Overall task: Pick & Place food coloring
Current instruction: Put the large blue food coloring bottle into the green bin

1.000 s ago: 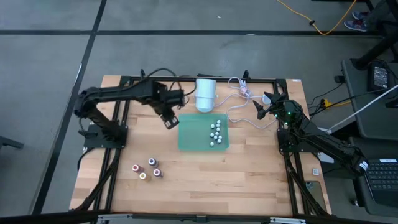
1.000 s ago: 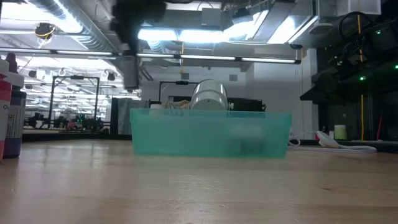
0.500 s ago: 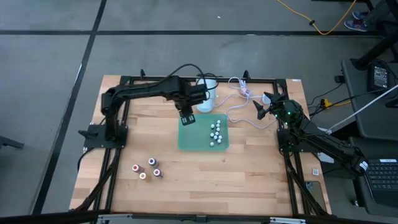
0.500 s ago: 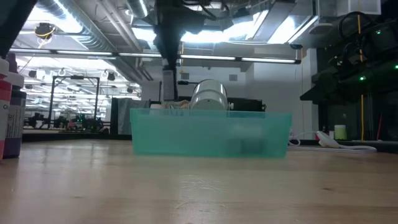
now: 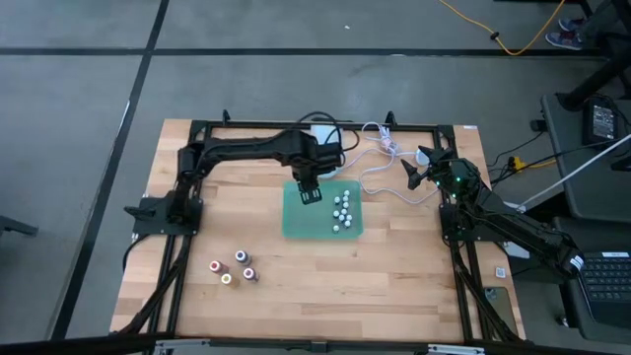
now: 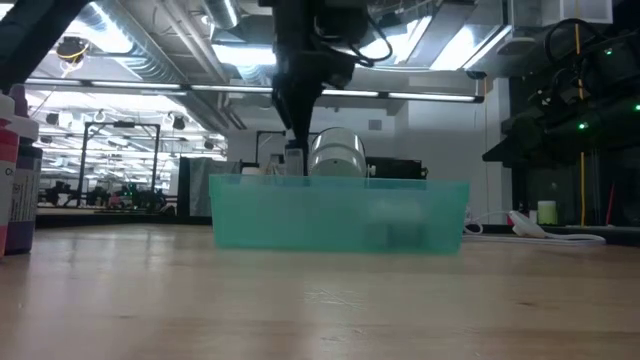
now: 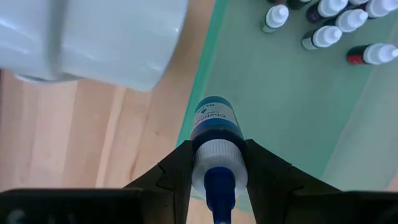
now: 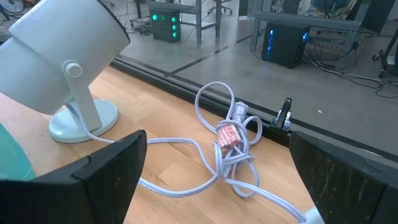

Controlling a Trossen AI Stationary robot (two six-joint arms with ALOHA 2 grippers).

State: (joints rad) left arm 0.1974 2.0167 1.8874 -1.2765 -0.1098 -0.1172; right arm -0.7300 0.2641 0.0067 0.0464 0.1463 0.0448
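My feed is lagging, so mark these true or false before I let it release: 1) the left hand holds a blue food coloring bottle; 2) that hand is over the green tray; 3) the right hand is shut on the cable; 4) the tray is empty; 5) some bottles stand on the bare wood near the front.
1) True: the left hand is shut on the blue food coloring bottle.
2) True: it hangs over the green tray, near its back left corner.
3) False: the right hand is open and holds nothing; the cable lies on the table.
4) False: a cluster of bottles already stands inside.
5) True: four bottles stand on the wood.
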